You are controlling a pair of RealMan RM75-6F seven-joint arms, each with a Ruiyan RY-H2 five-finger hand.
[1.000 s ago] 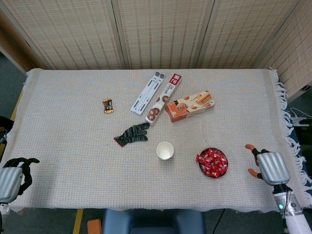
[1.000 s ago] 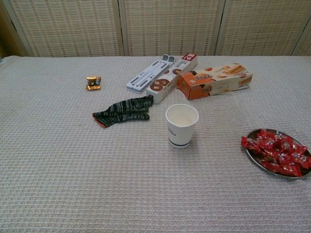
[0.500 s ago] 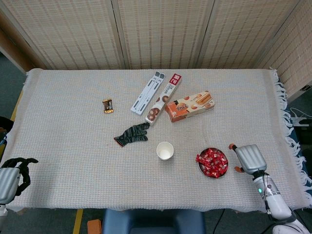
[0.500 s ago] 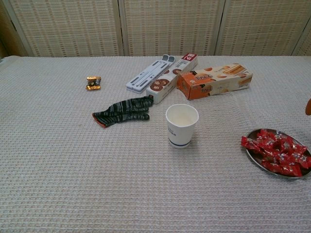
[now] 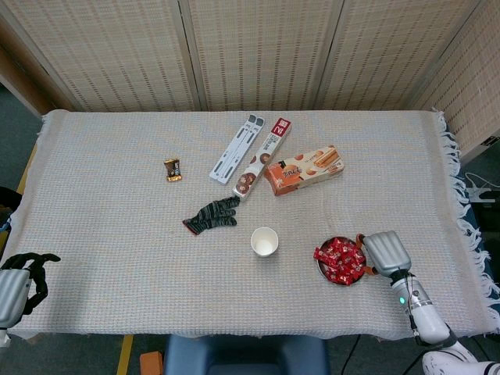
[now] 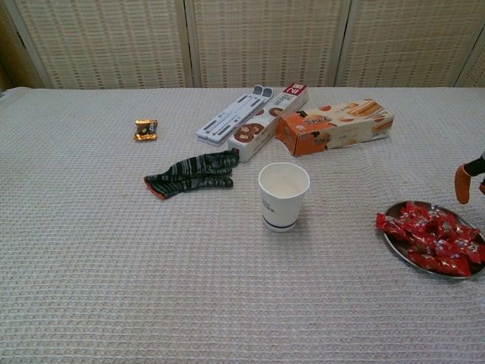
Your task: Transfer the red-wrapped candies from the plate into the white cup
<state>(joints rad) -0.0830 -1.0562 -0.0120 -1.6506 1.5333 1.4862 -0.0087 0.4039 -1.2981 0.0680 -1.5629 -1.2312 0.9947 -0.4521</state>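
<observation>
Several red-wrapped candies (image 5: 338, 258) (image 6: 428, 236) are heaped on a small metal plate (image 5: 322, 273) (image 6: 394, 246) at the front right. The white cup (image 5: 265, 241) (image 6: 283, 196) stands upright and looks empty, left of the plate. My right hand (image 5: 386, 251) hovers at the plate's right rim with fingers apart and nothing in it; only an orange fingertip (image 6: 462, 183) shows in the chest view. My left hand (image 5: 19, 277) is held above the table's front left corner, fingers loosely curled, holding nothing.
A dark knit glove (image 5: 212, 215) lies just behind and left of the cup. Further back are an orange biscuit box (image 5: 303, 169), a red-and-white cookie box (image 5: 262, 157), a grey flat stand (image 5: 237, 148) and a small gold-wrapped candy (image 5: 173, 169). A woven screen backs the table.
My right hand has moved left from the table's right edge to the plate's right rim. My left hand has barely shifted.
</observation>
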